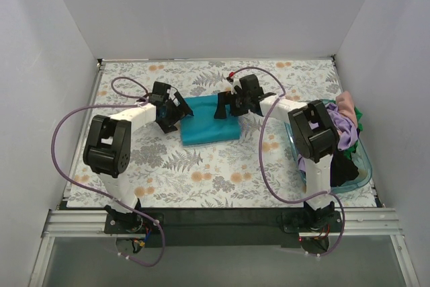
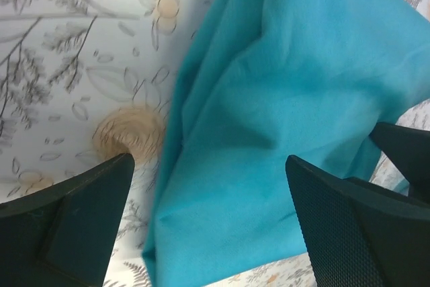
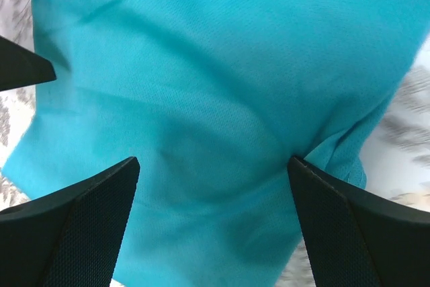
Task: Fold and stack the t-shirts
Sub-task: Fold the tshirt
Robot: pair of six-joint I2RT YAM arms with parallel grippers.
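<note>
L gripper (image 2: 208,166): fingers apart, nothing betw. them, hovering over left edge of the folded teal t-shirt (image 1: 208,126). Shirt lies flat mid-table on the floral cloth (image 1: 168,159). R gripper (image 3: 213,166): fingers also apart, over shirt's right rear part, fabric wrinkled under it. Can't tell if either touches the fabric. Far right: clear tub (image 1: 366,169) w/ heap of clothes (image 1: 346,132) in purple, pink, green, black.
</note>
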